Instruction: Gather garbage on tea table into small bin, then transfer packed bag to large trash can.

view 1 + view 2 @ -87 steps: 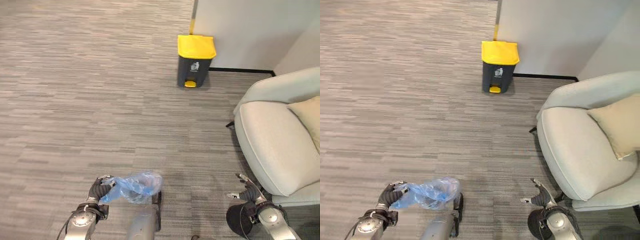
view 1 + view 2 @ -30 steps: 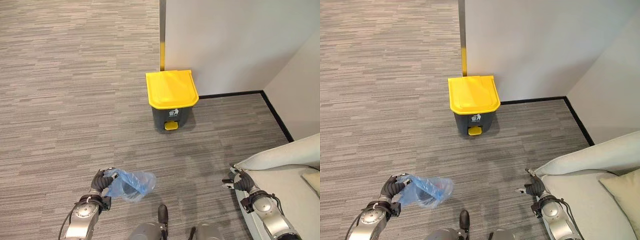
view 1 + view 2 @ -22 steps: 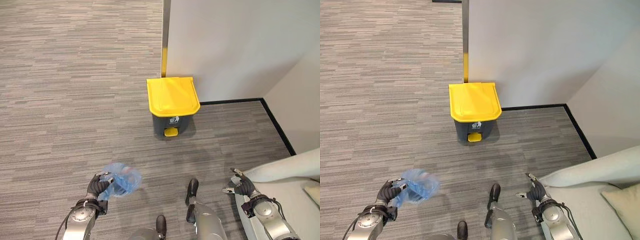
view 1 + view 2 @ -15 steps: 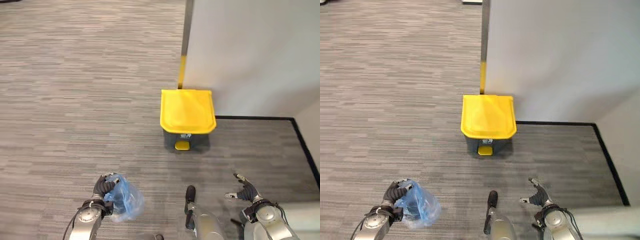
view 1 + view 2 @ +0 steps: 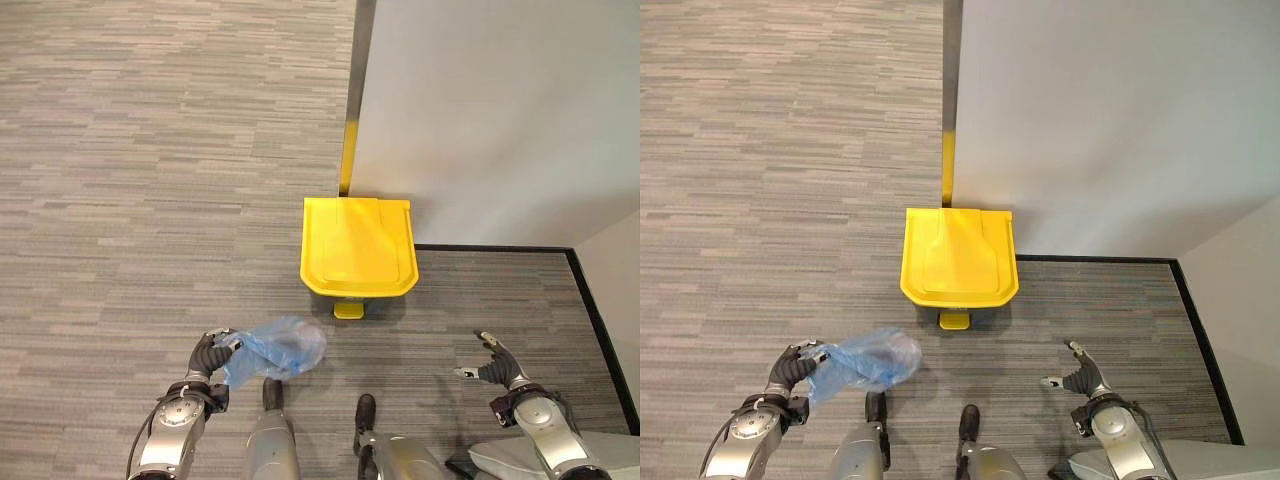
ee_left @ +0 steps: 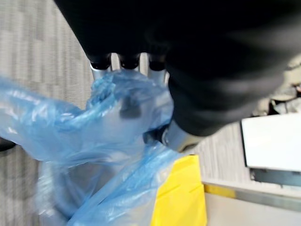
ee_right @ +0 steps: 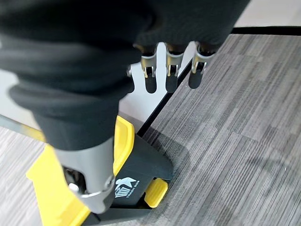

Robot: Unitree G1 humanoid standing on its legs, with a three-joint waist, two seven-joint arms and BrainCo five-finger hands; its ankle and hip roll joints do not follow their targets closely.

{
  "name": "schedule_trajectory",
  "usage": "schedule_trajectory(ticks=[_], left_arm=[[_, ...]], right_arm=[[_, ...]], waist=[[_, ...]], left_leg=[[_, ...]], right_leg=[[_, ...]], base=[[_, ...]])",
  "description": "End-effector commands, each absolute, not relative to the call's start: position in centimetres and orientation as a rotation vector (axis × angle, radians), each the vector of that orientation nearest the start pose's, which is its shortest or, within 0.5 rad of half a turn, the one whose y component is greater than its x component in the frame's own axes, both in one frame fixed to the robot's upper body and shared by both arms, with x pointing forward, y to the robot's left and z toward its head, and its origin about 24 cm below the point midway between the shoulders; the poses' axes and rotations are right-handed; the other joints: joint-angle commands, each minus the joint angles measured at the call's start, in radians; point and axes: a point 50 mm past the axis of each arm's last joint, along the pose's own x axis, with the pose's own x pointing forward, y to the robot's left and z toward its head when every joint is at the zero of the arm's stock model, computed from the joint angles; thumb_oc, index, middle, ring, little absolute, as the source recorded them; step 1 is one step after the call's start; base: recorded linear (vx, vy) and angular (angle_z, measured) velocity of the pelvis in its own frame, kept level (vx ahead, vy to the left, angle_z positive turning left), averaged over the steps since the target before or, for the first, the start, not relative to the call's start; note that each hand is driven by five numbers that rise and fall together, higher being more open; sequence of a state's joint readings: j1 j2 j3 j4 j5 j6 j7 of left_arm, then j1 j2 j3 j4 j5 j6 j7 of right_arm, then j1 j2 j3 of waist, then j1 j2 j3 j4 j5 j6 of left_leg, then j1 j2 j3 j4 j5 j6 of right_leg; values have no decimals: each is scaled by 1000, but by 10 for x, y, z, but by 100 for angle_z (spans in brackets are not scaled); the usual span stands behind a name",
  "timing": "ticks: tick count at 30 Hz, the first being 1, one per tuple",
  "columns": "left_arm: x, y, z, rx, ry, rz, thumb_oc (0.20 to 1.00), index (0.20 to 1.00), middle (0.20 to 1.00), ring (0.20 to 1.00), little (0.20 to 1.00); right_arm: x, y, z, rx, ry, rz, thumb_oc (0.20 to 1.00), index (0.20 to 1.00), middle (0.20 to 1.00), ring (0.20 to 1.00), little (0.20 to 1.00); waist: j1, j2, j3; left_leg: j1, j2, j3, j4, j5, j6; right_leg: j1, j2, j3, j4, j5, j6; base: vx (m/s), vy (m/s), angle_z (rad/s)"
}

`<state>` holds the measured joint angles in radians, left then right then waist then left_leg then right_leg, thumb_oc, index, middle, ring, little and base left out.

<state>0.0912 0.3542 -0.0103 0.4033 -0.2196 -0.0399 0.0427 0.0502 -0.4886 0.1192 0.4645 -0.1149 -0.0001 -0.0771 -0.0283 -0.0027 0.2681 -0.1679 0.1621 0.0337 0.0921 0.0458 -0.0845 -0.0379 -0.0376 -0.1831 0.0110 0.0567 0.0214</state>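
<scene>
Carpet; bag [image 5: 272, 349] contents indistinct.

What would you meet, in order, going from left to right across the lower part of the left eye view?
Left hand → blue plastic bag → yellow pedal of the bin → right hand.

There is one dark grey pedal trash can with a closed yellow lid [image 5: 359, 246], and it has one small yellow foot pedal [image 5: 348, 310] at its front. There is one crumpled bag of translucent blue plastic [image 5: 275, 348]. Two robot hands are seen: one left hand [image 5: 207, 355] and one right hand [image 5: 494, 366]. One white wall [image 5: 500, 110] stands behind the can, with one vertical metal corner strip [image 5: 352, 95] whose lowest part is yellow. One black baseboard line [image 5: 590, 310] runs along the foot of the wall. One grey striped carpet floor [image 5: 150, 180] lies under everything.
</scene>
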Motion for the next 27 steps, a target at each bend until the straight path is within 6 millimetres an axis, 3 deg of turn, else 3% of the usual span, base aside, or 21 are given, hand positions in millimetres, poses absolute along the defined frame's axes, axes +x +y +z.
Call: schedule_trajectory(ticks=[1,7,11,15,21,23,24,27], left_arm=[[206,266,-24,198,335,172,200,200,200,200,200],[204,280,-19,244,336,201,200,200,200,200,200],[199,285,-20,250,349,217,200,200,200,200,200],[197,286,-23,238,361,231,200,200,200,200,200],[194,283,-26,234,371,224,200,200,200,200,200],[197,281,-26,232,371,214,200,200,200,200,200],[199,278,-25,233,367,196,200,200,200,200,200],[204,271,-26,214,360,176,200,200,200,200,200]], right_arm=[[213,-273,-36,-627,469,-61,1000,1000,1000,1000,1000],[215,-258,-42,-604,477,-21,1000,1000,1000,1000,1000],[214,-257,-44,-605,488,-10,1000,1000,1000,1000,1000],[216,-256,-43,-613,483,-4,1000,1000,1000,1000,1000],[211,-260,-44,-606,490,-21,1000,1000,1000,1000,1000],[209,-263,-45,-603,492,-34,1000,1000,1000,1000,1000],[206,-267,-44,-596,492,-53,1000,1000,1000,1000,1000],[204,-273,-45,-595,505,-78,1000,1000,1000,1000,1000]], waist=[[16,-69,-44],[27,-71,-50],[29,-72,-52],[28,-68,-43],[23,-68,-52],[15,-71,-60],[6,-80,-64],[-8,-86,-61]], left_leg=[[15,-80,18,95,-127,13],[55,-126,74,90,-173,65],[98,-153,89,65,-185,85],[125,-168,94,51,-191,92],[132,-173,90,38,-184,81],[127,-164,87,35,-177,58],[101,-144,89,91,-180,37],[49,-115,113,167,-171,27]], right_leg=[[-49,-127,16,115,-106,90],[-86,-169,33,185,-69,121],[-103,-131,22,197,-78,112],[-137,-97,-30,170,-76,98],[-103,-76,-8,127,-83,91],[-91,-67,-1,97,-84,89],[-68,-60,-8,71,-90,78],[-32,-60,-34,41,-101,63]], base=[[121,281,-11],[85,231,-19],[96,137,-39],[75,36,-6],[82,-78,11],[63,-147,33],[85,-172,50],[23,-111,63]])
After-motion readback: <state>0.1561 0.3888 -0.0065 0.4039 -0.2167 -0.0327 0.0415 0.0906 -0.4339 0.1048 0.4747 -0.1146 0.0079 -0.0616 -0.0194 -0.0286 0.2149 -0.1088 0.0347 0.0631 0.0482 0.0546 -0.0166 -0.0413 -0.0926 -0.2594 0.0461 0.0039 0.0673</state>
